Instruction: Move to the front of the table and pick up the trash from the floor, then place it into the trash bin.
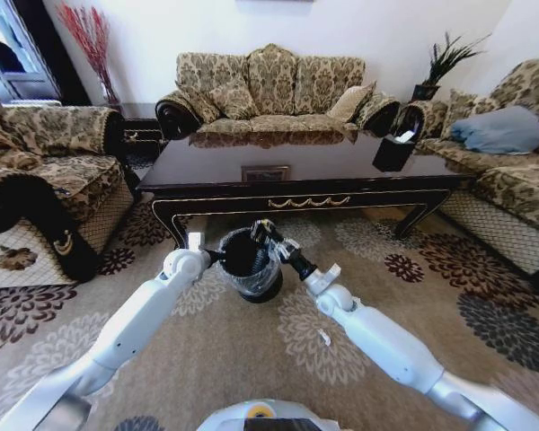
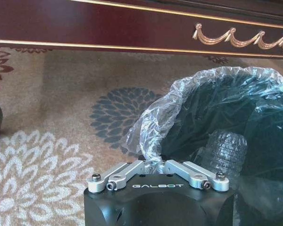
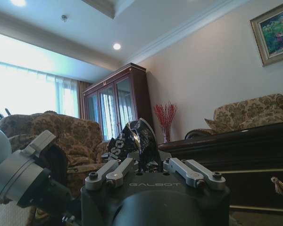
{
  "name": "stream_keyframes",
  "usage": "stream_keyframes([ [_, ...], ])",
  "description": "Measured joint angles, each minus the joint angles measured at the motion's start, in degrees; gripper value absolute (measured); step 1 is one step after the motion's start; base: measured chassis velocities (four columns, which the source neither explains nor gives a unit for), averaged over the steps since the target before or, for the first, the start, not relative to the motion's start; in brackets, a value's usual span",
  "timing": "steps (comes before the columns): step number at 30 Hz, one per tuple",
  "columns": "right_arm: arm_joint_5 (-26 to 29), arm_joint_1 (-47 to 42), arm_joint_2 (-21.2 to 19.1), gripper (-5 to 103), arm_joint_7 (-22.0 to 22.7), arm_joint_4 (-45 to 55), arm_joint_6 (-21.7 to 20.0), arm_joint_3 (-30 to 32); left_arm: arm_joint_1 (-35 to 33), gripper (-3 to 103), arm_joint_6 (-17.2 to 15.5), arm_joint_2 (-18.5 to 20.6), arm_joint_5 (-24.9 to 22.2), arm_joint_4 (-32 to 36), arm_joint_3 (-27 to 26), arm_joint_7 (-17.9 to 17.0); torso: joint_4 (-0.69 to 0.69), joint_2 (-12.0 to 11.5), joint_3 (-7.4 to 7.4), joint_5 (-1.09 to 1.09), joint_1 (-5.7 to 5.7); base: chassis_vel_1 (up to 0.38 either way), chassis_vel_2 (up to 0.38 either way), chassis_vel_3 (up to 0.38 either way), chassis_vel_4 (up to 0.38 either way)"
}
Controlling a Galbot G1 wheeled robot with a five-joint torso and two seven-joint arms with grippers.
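Note:
The black trash bin (image 1: 250,262) with its clear bag liner stands on the patterned floor (image 1: 251,359) just before the dark table (image 1: 296,160). My left gripper (image 1: 217,257) is shut on the liner's rim (image 2: 153,157), at the bin's left side. A clear plastic bottle (image 2: 226,148) lies inside the bin (image 2: 217,108). My right gripper (image 1: 268,235) hangs above the bin's opening, shut on a piece of trash (image 3: 132,140), a crumpled dark shiny wrapper. A small white scrap (image 1: 324,338) lies on the carpet beside my right forearm.
A black tissue box (image 1: 393,151) stands on the table's right end. Patterned sofas close in on the left (image 1: 45,171), back (image 1: 269,90) and right (image 1: 512,162). The table's gold-trimmed apron (image 2: 236,35) is close behind the bin.

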State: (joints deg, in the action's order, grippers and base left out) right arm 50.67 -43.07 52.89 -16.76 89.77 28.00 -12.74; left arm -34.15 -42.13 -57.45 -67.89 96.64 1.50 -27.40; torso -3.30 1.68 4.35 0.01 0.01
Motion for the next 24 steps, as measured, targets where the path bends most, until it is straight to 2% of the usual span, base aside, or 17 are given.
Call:
stream_keyframes([
  [9,-2.27,-2.02,0.27,18,0.23,-0.06,-0.04,-0.21,-0.63,2,-0.01,0.5,0.06,0.82,-0.14,-0.11,0.0,0.0,0.0,-0.01,0.0,0.0,0.0,0.0,0.0],
  [10,-2.36,-2.11,0.35,14,0.29,-0.13,-0.05,-0.21,-0.86,2,-0.01,0.71,0.06,0.99,-0.29,-0.13,0.0,0.0,0.0,-0.01,0.0,0.0,0.0,0.0,0.0],
  [12,-2.43,-2.22,0.44,18,0.33,-0.22,-0.09,-0.21,-1.4,2,-0.01,1.05,0.1,1.25,-0.62,-0.16,0.02,0.0,0.0,-0.01,0.0,0.0,0.0,0.0,0.0],
  [14,-2.45,-2.36,0.54,28,0.34,-0.23,-0.11,-0.18,-2.03,2,-0.01,1.41,0.21,1.65,-0.97,-0.22,0.02,0.0,0.0,-0.01,0.0,0.0,0.0,0.0,0.0],
  [15,-2.45,-2.36,0.54,28,0.34,-0.23,-0.11,-0.18,-2.03,2,-0.01,1.41,0.21,1.65,-0.97,-0.22,0.02,0.0,0.0,-0.01,0.0,0.0,0.0,0.0,0.0],
  [17,-2.45,-2.67,0.57,39,0.34,-0.22,-0.12,-0.06,-2.79,2,-0.01,1.94,0.32,2.3,-1.23,-0.24,0.01,0.0,0.0,-0.01,0.0,0.0,0.0,0.0,0.0],
  [18,-2.47,-2.84,0.56,39,0.34,-0.17,-0.12,0.03,-2.99,2,-0.01,2.11,0.35,2.51,-1.31,-0.25,0.01,0.0,0.0,-0.01,0.0,0.0,0.0,0.0,0.0],
  [20,-2.51,-3.1,0.52,51,0.34,-0.06,-0.12,0.14,-3.19,2,-0.01,2.35,0.39,2.74,-1.46,-0.27,0.01,0.0,0.0,-0.01,0.0,0.0,0.0,0.0,0.0],
  [21,-2.51,-3.1,0.52,51,0.34,-0.06,-0.12,0.14,-3.19,2,-0.01,2.35,0.39,2.74,-1.46,-0.27,0.01,0.0,0.0,-0.01,0.0,0.0,0.0,0.0,0.0],
  [23,-2.57,-3.62,0.41,61,0.33,0.16,-0.12,0.55,-3.38,2,-0.02,2.63,0.41,2.93,-1.81,-0.27,0.01,0.0,0.0,-0.01,0.0,0.0,0.0,0.0,0.0],
  [24,-2.57,-3.62,0.41,61,0.33,0.16,-0.12,0.55,-3.38,2,-0.02,2.63,0.41,2.93,-1.81,-0.27,0.01,0.0,0.0,-0.01,0.0,0.0,0.0,0.0,0.0],
])
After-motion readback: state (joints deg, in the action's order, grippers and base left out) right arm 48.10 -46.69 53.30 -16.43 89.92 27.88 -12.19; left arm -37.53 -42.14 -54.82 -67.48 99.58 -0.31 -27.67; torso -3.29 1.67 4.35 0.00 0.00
